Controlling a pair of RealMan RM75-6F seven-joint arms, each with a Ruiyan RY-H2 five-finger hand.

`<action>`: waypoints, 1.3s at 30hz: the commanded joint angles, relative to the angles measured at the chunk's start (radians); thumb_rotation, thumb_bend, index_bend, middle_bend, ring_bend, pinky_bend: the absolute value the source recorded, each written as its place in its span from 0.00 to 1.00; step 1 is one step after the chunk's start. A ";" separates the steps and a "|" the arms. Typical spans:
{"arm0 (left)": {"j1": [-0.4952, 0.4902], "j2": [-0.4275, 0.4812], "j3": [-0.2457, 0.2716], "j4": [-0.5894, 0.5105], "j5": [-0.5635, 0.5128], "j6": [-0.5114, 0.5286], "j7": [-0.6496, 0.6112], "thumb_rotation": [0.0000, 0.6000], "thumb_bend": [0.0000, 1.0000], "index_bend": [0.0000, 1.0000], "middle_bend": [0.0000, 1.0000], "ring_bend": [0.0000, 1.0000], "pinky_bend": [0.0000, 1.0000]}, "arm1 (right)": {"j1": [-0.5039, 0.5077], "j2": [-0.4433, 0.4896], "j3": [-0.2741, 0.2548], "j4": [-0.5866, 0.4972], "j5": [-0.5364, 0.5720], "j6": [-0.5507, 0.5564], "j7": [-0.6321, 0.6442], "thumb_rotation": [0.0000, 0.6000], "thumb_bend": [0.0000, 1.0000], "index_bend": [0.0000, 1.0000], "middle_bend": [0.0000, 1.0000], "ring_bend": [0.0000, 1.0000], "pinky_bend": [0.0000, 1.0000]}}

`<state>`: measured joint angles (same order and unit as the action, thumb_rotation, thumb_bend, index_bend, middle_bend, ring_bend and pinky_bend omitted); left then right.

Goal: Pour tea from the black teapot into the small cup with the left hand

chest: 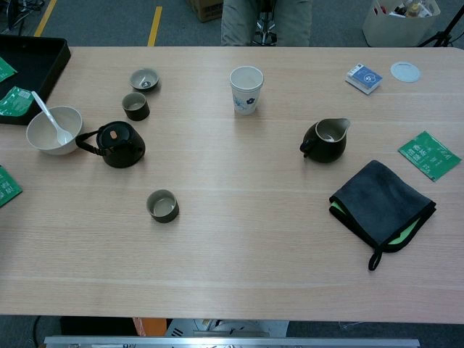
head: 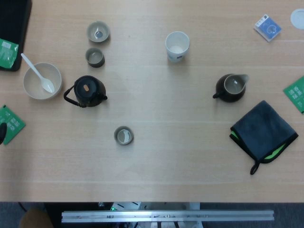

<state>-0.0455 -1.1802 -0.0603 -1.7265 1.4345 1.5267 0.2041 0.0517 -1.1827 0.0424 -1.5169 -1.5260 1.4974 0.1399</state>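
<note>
Only a fingertip of one hand shows, at the left edge of the head view, so the state of the fingers cannot be told. The black teapot (head: 86, 91) stands upright on the wooden surface (head: 166, 156) toward its left side, lid on, just right of a white bowl (head: 34, 85) holding a white spoon (head: 39, 74). A small cup (head: 123, 136) stands alone nearer the front edge, apart from the teapot, and two more small cups (head: 95, 57) sit just behind the teapot.

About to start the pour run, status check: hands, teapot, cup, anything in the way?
Only a fingertip of one hand in view. Black teapot upright, untouched, lid on. Small cup upright, in front of it, apart. Nothing between them.
</note>
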 commanded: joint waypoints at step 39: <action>-0.274 -0.090 0.023 0.089 0.118 -0.364 -0.049 1.00 0.31 0.13 0.13 0.07 0.09 | 0.031 0.041 0.029 -0.049 -0.011 0.004 -0.033 1.00 0.01 0.47 0.39 0.27 0.28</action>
<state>-0.3071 -1.2582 -0.0340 -1.6485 1.5521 1.1757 0.1620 0.0825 -1.1416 0.0712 -1.5658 -1.5377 1.5021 0.1067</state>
